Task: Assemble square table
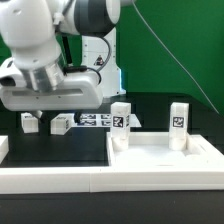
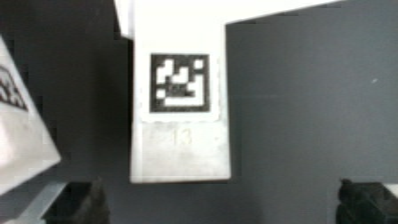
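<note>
Tool [image 2: 214, 204] spread wide, its dark fingertips [image 2: 64, 203] cropped and blurry, with a tagged white leg [image 2: 178, 130] lying between them, clear of both. The square slab [image 1: 165, 160] sits on the desk [image 1: 150, 105] at the exterior view's right, with an upright leg [image 1: 121, 118] at each far corner. There the arm's bulk hides the fingers.

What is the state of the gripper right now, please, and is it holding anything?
The gripper is open and holds nothing; a tagged white table leg lies close to its spread jaws, ungripped.
</note>
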`<control>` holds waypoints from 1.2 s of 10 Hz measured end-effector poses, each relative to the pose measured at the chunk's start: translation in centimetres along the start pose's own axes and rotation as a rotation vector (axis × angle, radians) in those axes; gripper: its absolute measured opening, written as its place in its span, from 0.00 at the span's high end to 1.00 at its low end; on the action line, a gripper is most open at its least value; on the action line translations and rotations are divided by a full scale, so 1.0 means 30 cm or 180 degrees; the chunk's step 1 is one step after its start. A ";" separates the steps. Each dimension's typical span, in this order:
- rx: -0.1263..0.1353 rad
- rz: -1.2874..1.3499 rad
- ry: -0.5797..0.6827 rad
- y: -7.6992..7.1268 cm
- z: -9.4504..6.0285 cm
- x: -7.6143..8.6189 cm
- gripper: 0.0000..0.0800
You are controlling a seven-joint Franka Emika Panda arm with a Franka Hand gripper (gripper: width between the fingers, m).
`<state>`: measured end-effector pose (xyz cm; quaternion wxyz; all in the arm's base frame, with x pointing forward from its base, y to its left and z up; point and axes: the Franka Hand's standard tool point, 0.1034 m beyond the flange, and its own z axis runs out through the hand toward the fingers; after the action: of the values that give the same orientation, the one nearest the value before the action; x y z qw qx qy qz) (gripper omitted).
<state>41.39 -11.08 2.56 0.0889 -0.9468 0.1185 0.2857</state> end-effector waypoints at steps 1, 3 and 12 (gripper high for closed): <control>0.0014 -0.0003 -0.0150 -0.004 0.002 0.010 0.19; -0.0003 0.0030 -0.0500 0.009 0.034 -0.004 0.19; -0.0132 0.0033 -0.0539 0.034 0.048 -0.007 0.19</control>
<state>40.19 -11.67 1.40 0.0775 -0.9203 0.1095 0.3675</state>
